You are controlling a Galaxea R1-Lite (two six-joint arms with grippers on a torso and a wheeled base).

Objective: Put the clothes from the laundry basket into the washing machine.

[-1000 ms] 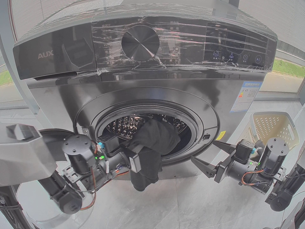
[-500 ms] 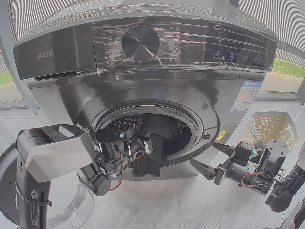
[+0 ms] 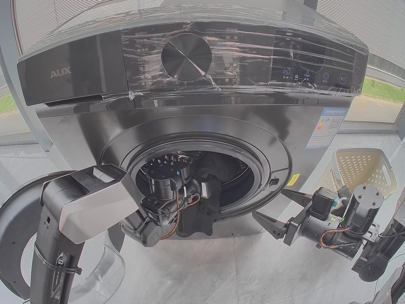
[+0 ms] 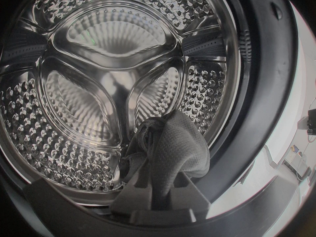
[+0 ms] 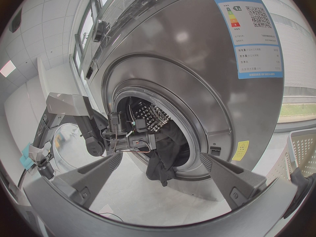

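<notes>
The dark grey washing machine (image 3: 190, 119) stands with its round drum opening (image 3: 236, 182) uncovered. My left gripper (image 3: 207, 187) is at the opening's lower left, shut on a black garment (image 3: 201, 218). Part of the garment lies inside the drum and its lower end hangs over the front lip. In the left wrist view the garment (image 4: 174, 145) bunches between the fingers (image 4: 138, 195) before the steel drum (image 4: 108, 69). My right gripper (image 3: 270, 202) is open and holds nothing, low at the machine's right front. The right wrist view shows the hanging garment (image 5: 163, 168).
The machine's round glass door (image 3: 17, 216) is swung open to the left, beside my left arm. A beige perforated laundry basket (image 3: 365, 165) stands on the floor to the machine's right, behind my right arm. Pale tiled floor (image 3: 236, 271) spreads in front.
My left arm has pushed forward and down into the drum opening with the black garment, so less cloth hangs outside. The right gripper has stayed almost still.
</notes>
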